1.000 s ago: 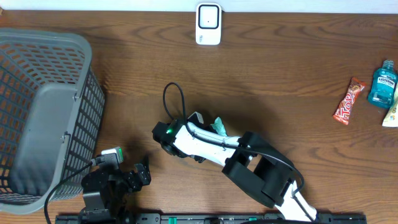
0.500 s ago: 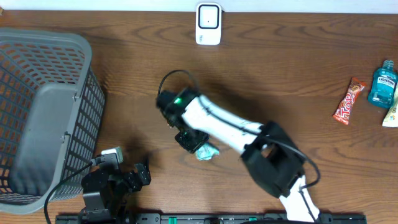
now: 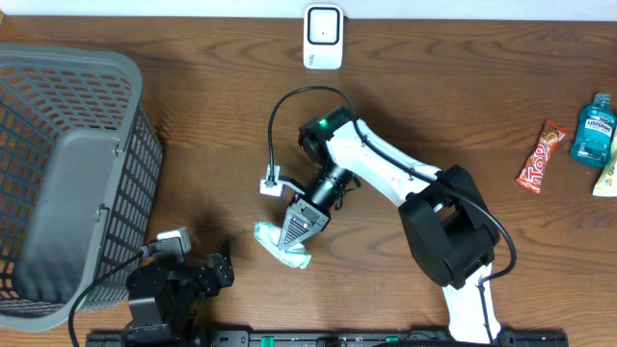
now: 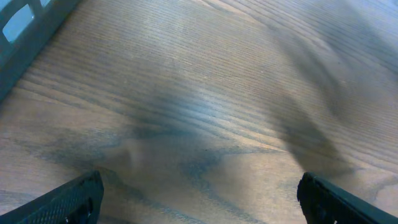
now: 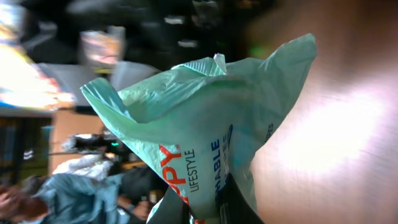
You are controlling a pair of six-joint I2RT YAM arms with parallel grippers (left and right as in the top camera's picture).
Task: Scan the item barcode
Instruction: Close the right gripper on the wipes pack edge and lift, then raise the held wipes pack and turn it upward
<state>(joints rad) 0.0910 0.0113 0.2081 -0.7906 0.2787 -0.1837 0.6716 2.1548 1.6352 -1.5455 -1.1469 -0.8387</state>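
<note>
The item is a mint-green plastic packet [image 3: 274, 245] with red and blue print. My right gripper [image 3: 293, 233] is shut on it and holds it low over the middle of the table. The right wrist view is filled by the packet [image 5: 205, 124], pinched at the bottom edge in my right gripper [image 5: 214, 206]. The white barcode scanner [image 3: 323, 37] stands at the table's far edge, well away from the packet. At the near left, my left gripper [image 3: 222, 270] rests open. In the left wrist view the left gripper [image 4: 202, 202] has only bare wood between its fingers.
A grey mesh basket [image 3: 67, 173] takes up the left side of the table, and its wall [image 4: 25, 25] shows in the left wrist view. At the far right lie a candy bar [image 3: 540, 156], a blue bottle [image 3: 591, 130] and another item [image 3: 607, 178].
My right arm has swung its elbow to the right and turned the wrist. The packet has gone from mid-table towards the near left. The right jaws have closed tighter on it. The left arm is still.
</note>
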